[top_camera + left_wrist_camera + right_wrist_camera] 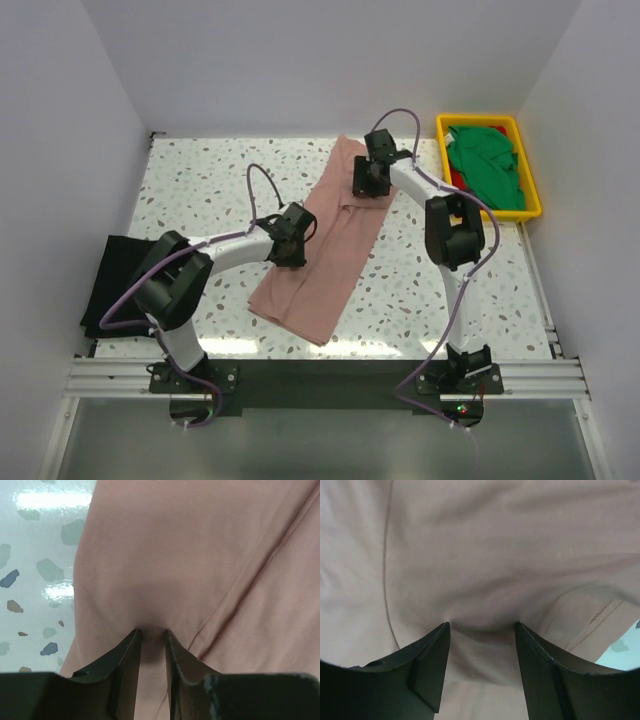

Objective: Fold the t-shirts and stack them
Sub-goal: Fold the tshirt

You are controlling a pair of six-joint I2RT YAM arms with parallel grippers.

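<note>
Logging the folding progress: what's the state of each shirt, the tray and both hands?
pink t-shirt: folded into a long strip, lying flat
black t-shirt: folded, set aside on the left
green t-shirt: crumpled in the yellow tray
red t-shirt: mostly hidden under the green one
yellow tray: holding two shirts
left hand: part open, resting on the pink cloth
right hand: open, pressed onto the pink cloth

My left fingers (127, 665) and right fingers (427, 665) are black. The pink t-shirt (325, 245) is dusty and plain. At nine o'clock lies a black t-shirt (115, 280). At two o'clock, the yellow tray (480, 120) holds a green t-shirt (487, 165) over a red t-shirt (456, 180). The table (200, 190) is white, speckled grey, blue and brown.
</note>
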